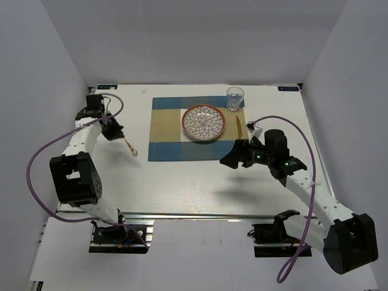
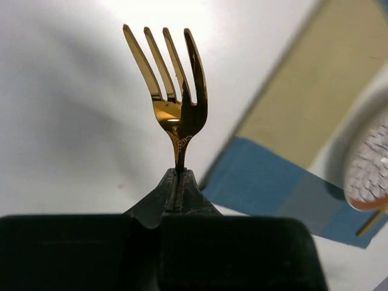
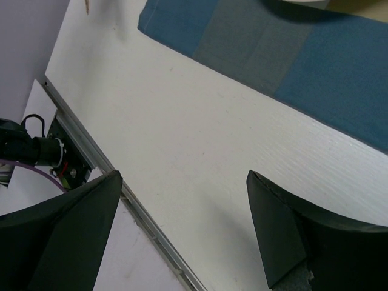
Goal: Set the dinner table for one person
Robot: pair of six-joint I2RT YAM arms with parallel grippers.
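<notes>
A gold fork (image 2: 176,97) sticks out tines-first from my left gripper (image 2: 177,176), whose jaws are shut on its handle. From above, the left gripper (image 1: 121,137) holds the fork (image 1: 130,148) over the dinner table (image 1: 182,182), left of the blue-and-tan placemat (image 1: 167,130). On the placemat sit a patterned plate (image 1: 204,122) and a gold knife (image 1: 238,126) to the plate's right. A glass (image 1: 235,98) stands at the mat's far right corner. My right gripper (image 1: 229,159) hovers open and empty by the mat's near right corner, its fingers (image 3: 279,224) wide apart over bare table.
The table's metal rail edge (image 3: 121,188) runs under the right gripper's view, with the left arm's base and purple cable (image 3: 36,170) beyond it. Grey walls enclose the table on three sides.
</notes>
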